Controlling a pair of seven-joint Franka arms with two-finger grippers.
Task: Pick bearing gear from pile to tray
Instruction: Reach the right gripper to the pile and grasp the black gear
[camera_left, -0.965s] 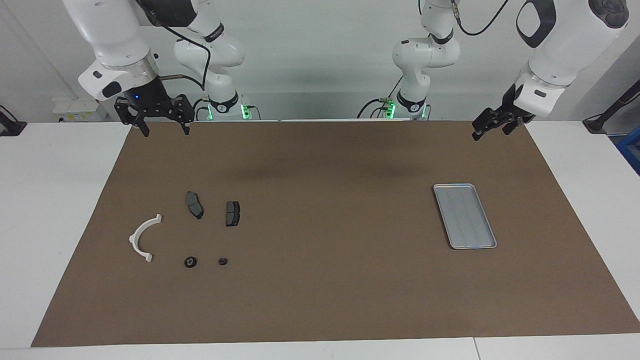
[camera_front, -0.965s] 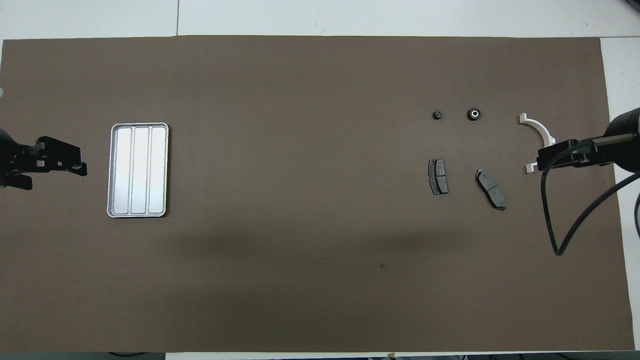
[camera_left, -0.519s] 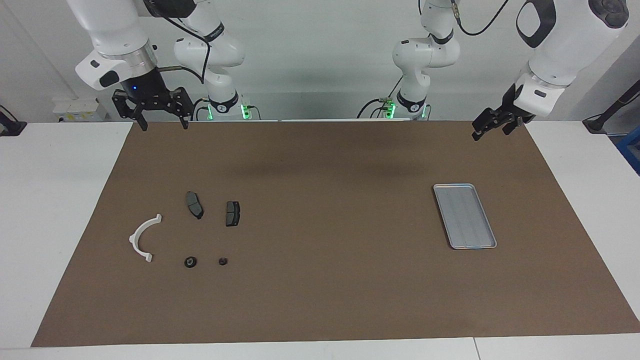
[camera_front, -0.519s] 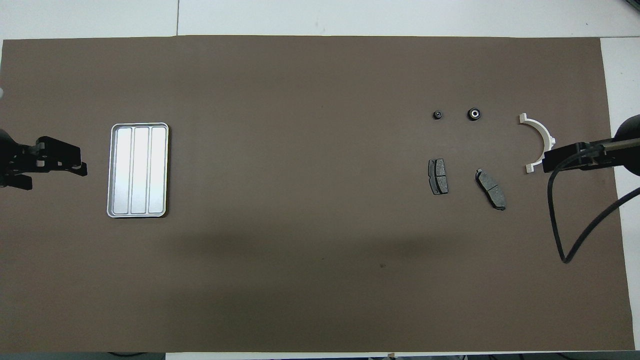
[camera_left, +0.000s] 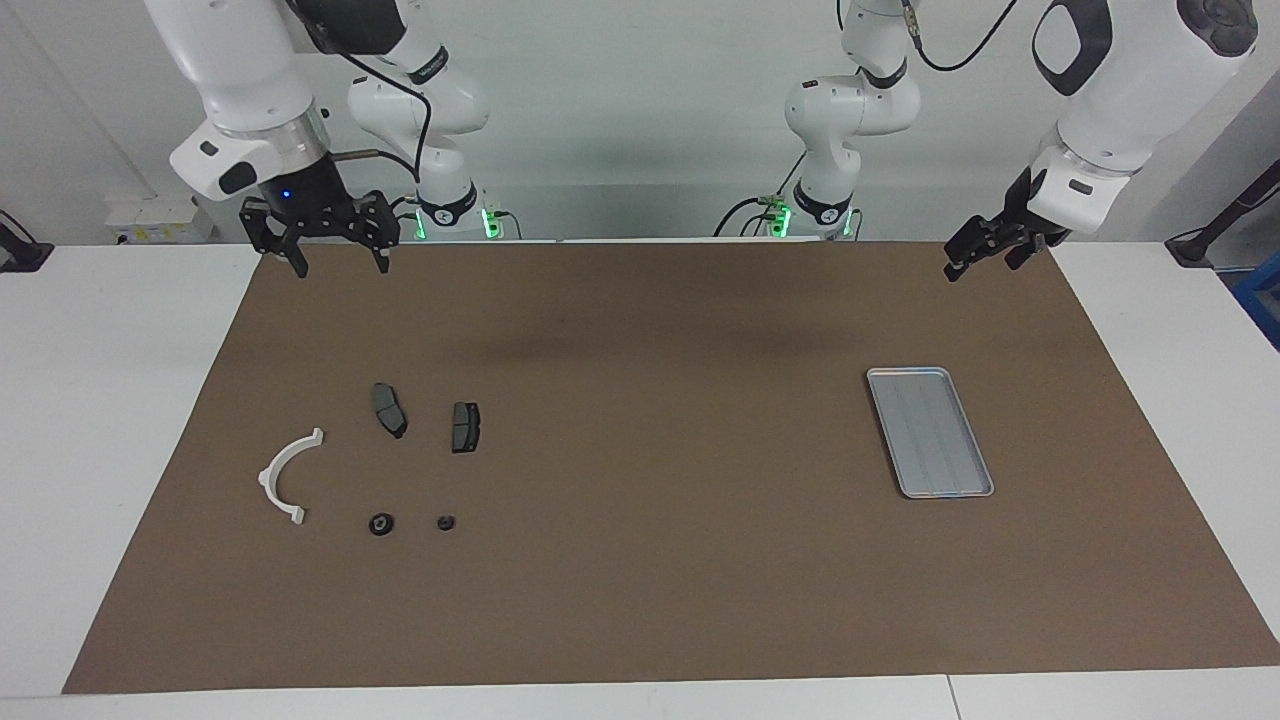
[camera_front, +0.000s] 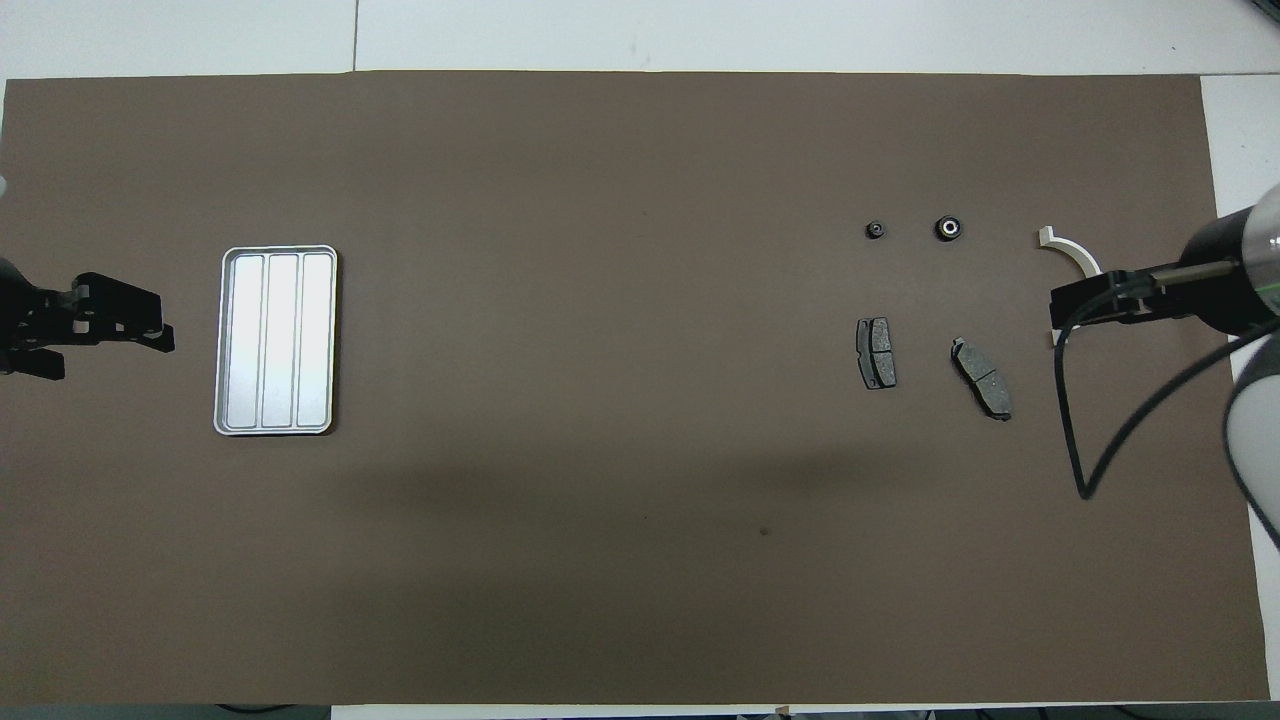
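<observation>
The pile lies on the brown mat toward the right arm's end: a white half-ring bracket (camera_left: 285, 478) (camera_front: 1072, 252), two dark grey plates (camera_left: 389, 409) (camera_left: 465, 426) (camera_front: 982, 377) (camera_front: 876, 352), and two small black round pieces (camera_left: 380, 523) (camera_left: 446, 522) (camera_front: 948, 228) (camera_front: 875, 230). The silver tray (camera_left: 930, 432) (camera_front: 276, 340) is empty toward the left arm's end. My right gripper (camera_left: 341, 268) (camera_front: 1065, 305) is open and empty, high over the mat's right end. In the overhead view it covers part of the bracket. My left gripper (camera_left: 955, 268) (camera_front: 150, 335) waits in the air beside the tray.
The brown mat (camera_left: 640, 600) covers most of the white table (camera_left: 110, 420). The right arm's black cable (camera_front: 1085, 440) hangs over the mat beside the plates.
My right gripper has shifted a little toward the table's middle and now covers more of the bracket in the overhead view. The left arm and all parts have not moved.
</observation>
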